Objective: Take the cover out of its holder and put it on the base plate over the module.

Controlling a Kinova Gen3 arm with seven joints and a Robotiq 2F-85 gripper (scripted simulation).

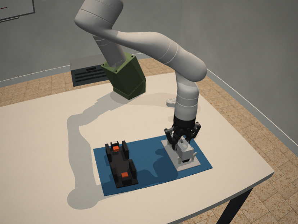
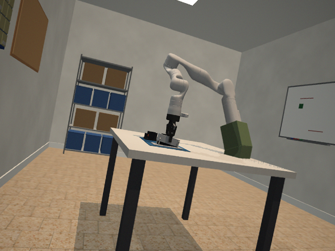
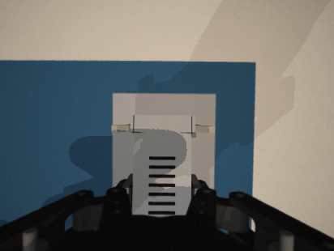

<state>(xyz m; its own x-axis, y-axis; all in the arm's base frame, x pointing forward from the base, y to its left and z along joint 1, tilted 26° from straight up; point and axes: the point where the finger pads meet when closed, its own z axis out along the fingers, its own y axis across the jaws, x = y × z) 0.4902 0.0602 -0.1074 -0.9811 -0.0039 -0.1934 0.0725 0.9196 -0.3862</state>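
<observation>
The cover (image 1: pixel 186 153) (image 2: pixel 160 137) (image 3: pixel 162 142) is a light grey box with dark slots in its top. My gripper (image 1: pixel 181 144) (image 2: pixel 170 139) (image 3: pixel 162 185) is shut on it, one finger at each long side. The cover is over the pale base plate (image 1: pixel 183 166) (image 3: pixel 122 109), between its short posts. It looks tilted: its end away from the robot base stands higher, and the black module (image 1: pixel 185 160) shows under that end. Contact at the other end is hidden. The black holder (image 1: pixel 120 164) (image 2: pixel 150 135) with two orange blocks is empty.
Short pale posts (image 1: pixel 194 155) (image 3: pixel 122 128) stand beside the cover on the plate. The holder's upright black walls are across the blue mat (image 1: pixel 141 154) (image 3: pixel 49 101). The green robot base (image 1: pixel 130 77) (image 2: pixel 237 140) is at the back of the table (image 1: pixel 43 144).
</observation>
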